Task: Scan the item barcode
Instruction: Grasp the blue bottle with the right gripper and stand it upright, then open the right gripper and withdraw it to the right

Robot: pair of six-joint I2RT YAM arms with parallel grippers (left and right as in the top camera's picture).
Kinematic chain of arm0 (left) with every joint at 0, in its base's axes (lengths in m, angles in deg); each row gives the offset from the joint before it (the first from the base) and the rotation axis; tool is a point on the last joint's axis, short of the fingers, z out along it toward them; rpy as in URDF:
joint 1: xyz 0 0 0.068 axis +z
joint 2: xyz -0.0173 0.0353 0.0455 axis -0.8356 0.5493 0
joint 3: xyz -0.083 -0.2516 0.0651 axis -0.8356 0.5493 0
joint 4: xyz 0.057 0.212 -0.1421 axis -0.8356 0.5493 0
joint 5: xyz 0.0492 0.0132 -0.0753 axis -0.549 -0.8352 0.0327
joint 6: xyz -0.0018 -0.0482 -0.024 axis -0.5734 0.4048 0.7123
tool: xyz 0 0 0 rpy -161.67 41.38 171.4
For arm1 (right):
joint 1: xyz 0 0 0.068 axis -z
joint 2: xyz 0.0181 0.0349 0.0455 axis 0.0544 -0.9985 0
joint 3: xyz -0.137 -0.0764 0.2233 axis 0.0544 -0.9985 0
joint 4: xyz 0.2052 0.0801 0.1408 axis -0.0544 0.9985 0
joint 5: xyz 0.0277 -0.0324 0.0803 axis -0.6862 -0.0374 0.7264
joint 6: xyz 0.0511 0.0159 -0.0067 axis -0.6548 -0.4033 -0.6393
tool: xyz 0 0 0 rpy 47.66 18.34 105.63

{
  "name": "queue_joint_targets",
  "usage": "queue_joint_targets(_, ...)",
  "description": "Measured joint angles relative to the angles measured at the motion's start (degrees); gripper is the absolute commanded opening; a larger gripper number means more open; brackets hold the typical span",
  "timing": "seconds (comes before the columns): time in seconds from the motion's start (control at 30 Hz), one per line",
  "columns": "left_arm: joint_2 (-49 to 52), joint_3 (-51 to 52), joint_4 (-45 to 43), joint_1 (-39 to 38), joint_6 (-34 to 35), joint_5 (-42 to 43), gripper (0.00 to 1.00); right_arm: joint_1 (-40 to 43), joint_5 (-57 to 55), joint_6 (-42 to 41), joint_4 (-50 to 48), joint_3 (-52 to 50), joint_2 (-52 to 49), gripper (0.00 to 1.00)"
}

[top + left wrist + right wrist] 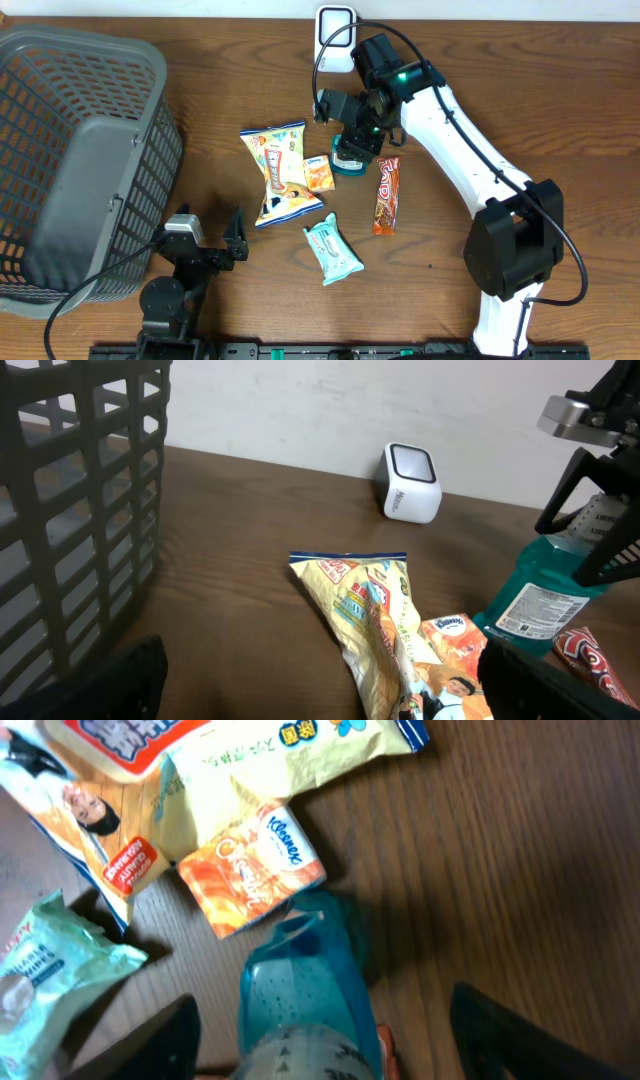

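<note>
Teal bottle (541,588): translucent, labelled, standing upright on the wooden table (500,90), just beside an orange tissue pack (254,866) and near a red candy bar (387,195). From overhead most of it is hidden under the right arm's wrist. Its label print is too small to read, and whether a barcode faces any camera cannot be told.

Right gripper (357,130): directly above the bottle, jaws spread to either side of the bottle's neck. In the right wrist view both dark fingers (150,1042) stand clear of the bottle, cut off by the lower edge.

Barcode scanner (335,38): white, at the far table edge by the wall, apart from the bottle and partly covered overhead by the right arm's cable.

Left gripper (210,238): near the front edge, jaws wide apart and holding nothing. In its own view the fingers show only as blurred dark shapes at the bottom corners.

Yellow snack bag (275,172): lying flat and touching the tissue pack. Its lower end runs out of the left wrist view.

Pale green wipes pack (332,250): lying alone, nearer the front.

Grey basket (80,160): at the left, cut off by the picture's edge.
</note>
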Motion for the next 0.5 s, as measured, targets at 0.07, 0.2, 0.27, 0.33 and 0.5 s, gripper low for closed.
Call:
queue_joint_targets(0.07,0.00,0.00,0.00,0.00,0.00,0.00,0.98,0.00,0.00,-1.36,0.28,0.44,0.00,0.99)
queue_joint_targets(0.2,0.00,0.00,0.00,0.00,-0.02,0.00,0.98,0.00,0.02,-3.82,1.66,3.50,0.04,0.99)
queue_joint_targets(0.27,0.00,0.00,0.00,0.00,0.00,0.00,0.98,0.00,-0.02,-5.75,2.86,5.81,0.33,0.99)
queue_joint_targets(0.33,0.00,0.00,0.00,0.00,0.00,0.00,0.98,0.02,-0.04,-7.91,3.96,7.98,1.44,0.99)
queue_joint_targets(0.5,0.00,0.00,0.00,0.00,0.00,0.00,0.98,0.74,1.18,-13.55,5.84,9.88,9.55,0.99)
